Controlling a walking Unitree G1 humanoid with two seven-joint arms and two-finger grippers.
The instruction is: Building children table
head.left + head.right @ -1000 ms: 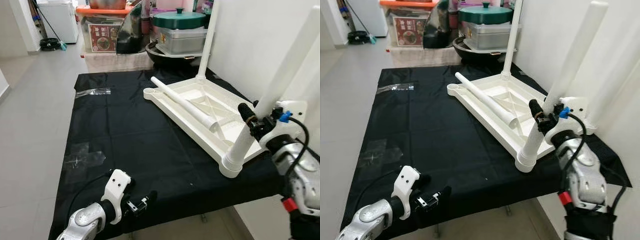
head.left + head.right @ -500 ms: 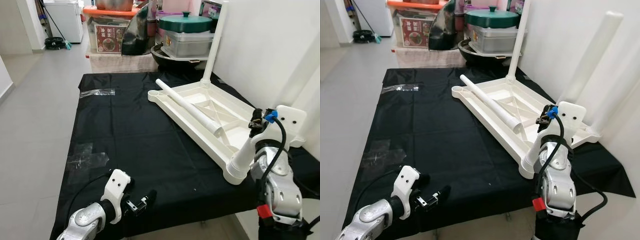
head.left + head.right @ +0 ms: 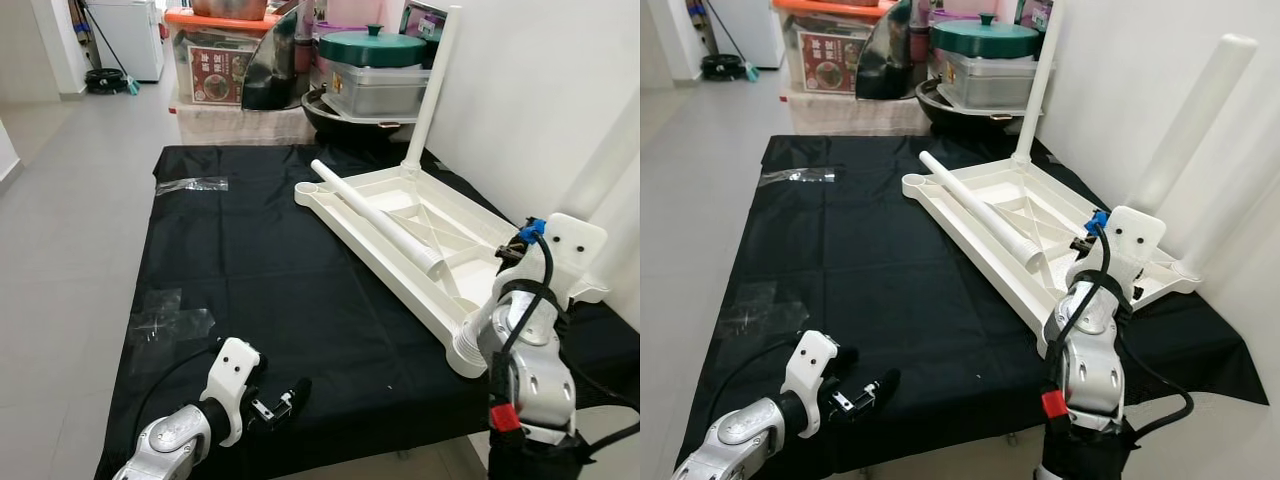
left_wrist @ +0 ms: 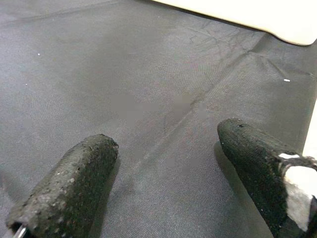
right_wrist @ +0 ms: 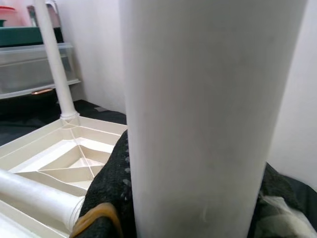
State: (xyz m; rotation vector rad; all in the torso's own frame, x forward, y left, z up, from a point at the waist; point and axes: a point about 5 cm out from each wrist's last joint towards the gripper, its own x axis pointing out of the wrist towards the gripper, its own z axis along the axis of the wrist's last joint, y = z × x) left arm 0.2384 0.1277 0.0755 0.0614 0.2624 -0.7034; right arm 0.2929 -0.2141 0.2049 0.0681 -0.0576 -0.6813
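Tabletop (image 3: pixel 985 200) upside down on black cloth (image 3: pixel 840 260), long axis running away leftward; loose leg (image 3: pixel 975 212) lying along it; right gripper (image 5: pixel 188 218) clamped round upright leg (image 5: pixel 208 99); left gripper (image 4: pixel 166 173) spread, empty

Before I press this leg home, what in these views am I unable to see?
- Near corner socket of the upturned white plastic tabletop: mostly covered by the right arm in the right eye view and partly in the left, so how far the held white plastic leg is seated is unclear.
- Right gripper: its fingers run behind that leg in the right wrist view, hiding their tips.
- Red label on the storage box: too small to read.
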